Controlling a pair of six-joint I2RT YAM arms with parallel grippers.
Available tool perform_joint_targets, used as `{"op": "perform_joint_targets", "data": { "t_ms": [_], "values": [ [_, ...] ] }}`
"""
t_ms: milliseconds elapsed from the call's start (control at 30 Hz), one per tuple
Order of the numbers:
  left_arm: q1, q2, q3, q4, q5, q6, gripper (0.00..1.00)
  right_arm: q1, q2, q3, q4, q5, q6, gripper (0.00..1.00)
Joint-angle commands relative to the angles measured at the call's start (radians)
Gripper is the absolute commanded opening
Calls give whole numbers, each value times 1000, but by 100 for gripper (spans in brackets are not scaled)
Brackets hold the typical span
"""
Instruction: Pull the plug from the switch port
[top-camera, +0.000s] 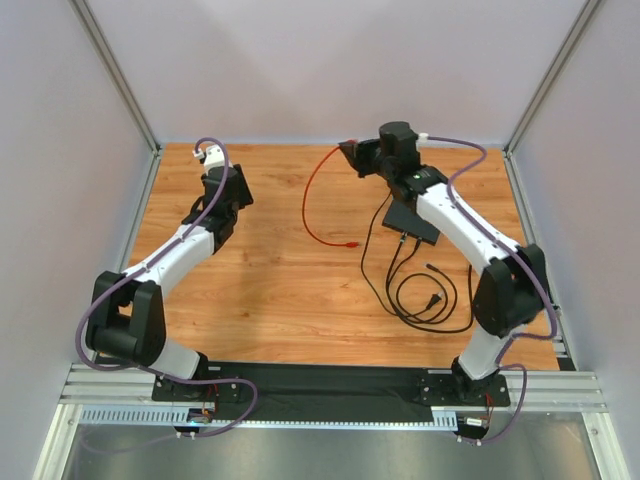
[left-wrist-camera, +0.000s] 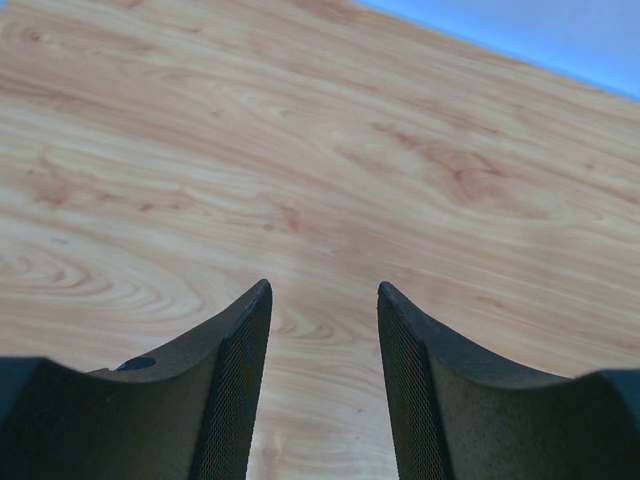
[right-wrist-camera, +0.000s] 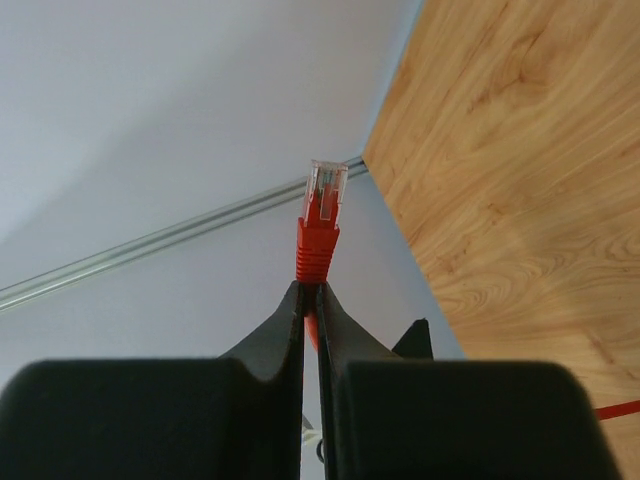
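In the top view, I am holding the red plug up with my right jaws, beyond the switch and off to its left, so the plug is sitting clear of every port. Its red cable is looping down to the counter and ending just left of the switch. Black cords are coiling on the switch's near side. My left jaws are hanging far to the switch's left.

In the left wrist view, those jaws are gaping over bare wood, gripping nothing.

In the right wrist view, my 2 fingers are pressing together on the plug's red boot alone, with its clear tip sticking out. I am judging this thin pinch risky. A tug from the trailing cable could be twisting the plug loose, and a careless swing back past the switch could be snagging the black cords and dragging it.
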Motion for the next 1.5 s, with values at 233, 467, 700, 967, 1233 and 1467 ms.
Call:
{"op": "perform_joint_targets", "data": {
  "t_ms": [233, 467, 700, 967, 1233, 1467],
  "values": [
    [21, -82, -74, 83, -176, 25, 56, 115, 542, 512, 44, -89, 165, 7],
    [22, -62, -69, 95, -172, 36, 56, 157, 856, 864, -25, -66, 119, 19],
    [24, -58, -72, 106, -152, 36, 56, 153, 879, 812, 36, -89, -23, 46],
    [24, -32, -61, 173, 76, 25, 53, 93, 591, 612, -77, -66, -554, 52],
    [-96, 155, 81, 255, 489, 49, 49, -60, 123, 52, -102, -192, -945, 52],
    [-225, 405, 291, 351, 804, -44, 45, -331, -154, -370, 53, -412, -1022, 52]
  ]
}}
